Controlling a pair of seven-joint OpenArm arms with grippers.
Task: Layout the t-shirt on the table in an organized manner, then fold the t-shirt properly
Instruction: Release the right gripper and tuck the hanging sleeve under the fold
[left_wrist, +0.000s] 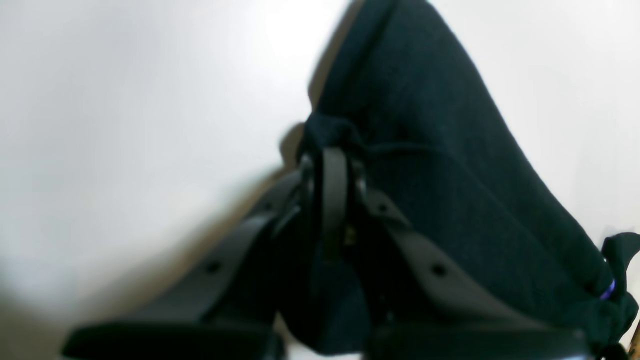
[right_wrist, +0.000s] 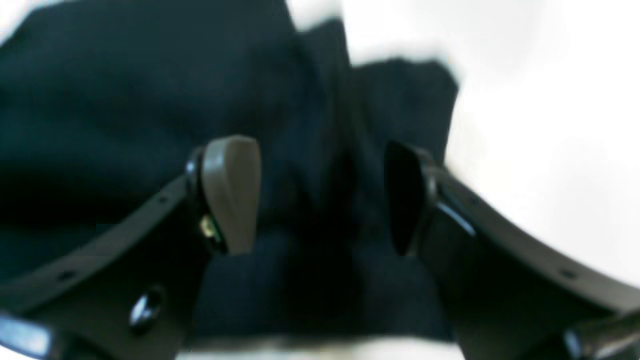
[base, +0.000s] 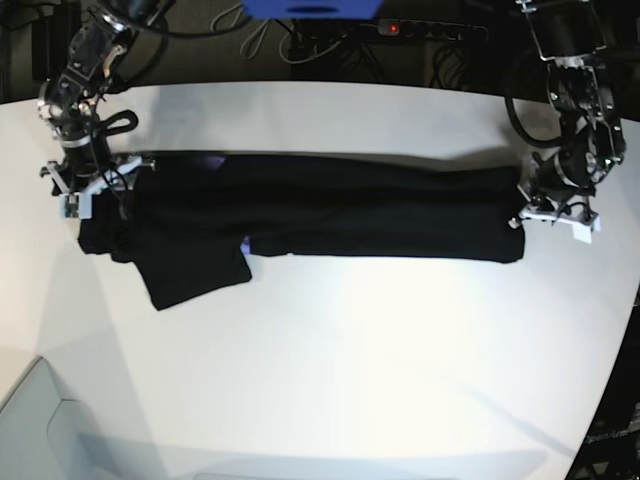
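A: What carries the scene?
B: The counter (base: 350, 370), white with a curved edge, far wider than anything lying on it. Beyond its far edge, cables (base: 330, 45) and a power strip (base: 430, 30) with a red light lie in the dark background.

A: Where is the t-shirt?
B: The t-shirt (base: 330, 205), black, is stretched into a long band across the far half of the counter, running from one arm to the other. One flap hangs toward the near side at the base view's left end, with a small purple print (base: 245, 245) at its edge.

A: Does anything stand in the way?
B: No object lies on the cloth; only the two arms meet it, one at each end.

A: How is the left arm posed?
B: The left arm comes down from the far right corner of the base view, and the left gripper (left_wrist: 332, 165) sits at that end of the band. Its jaws are pressed together on a bunched corner of the t-shirt, dark cloth running away beyond them.

A: And the right arm?
B: The right gripper (right_wrist: 322, 195) is at the opposite end, pointed down over the cloth. Its jaws stand wide apart; folds of the t-shirt lie between and beneath them, but the blurred wrist view shows no grip on them.
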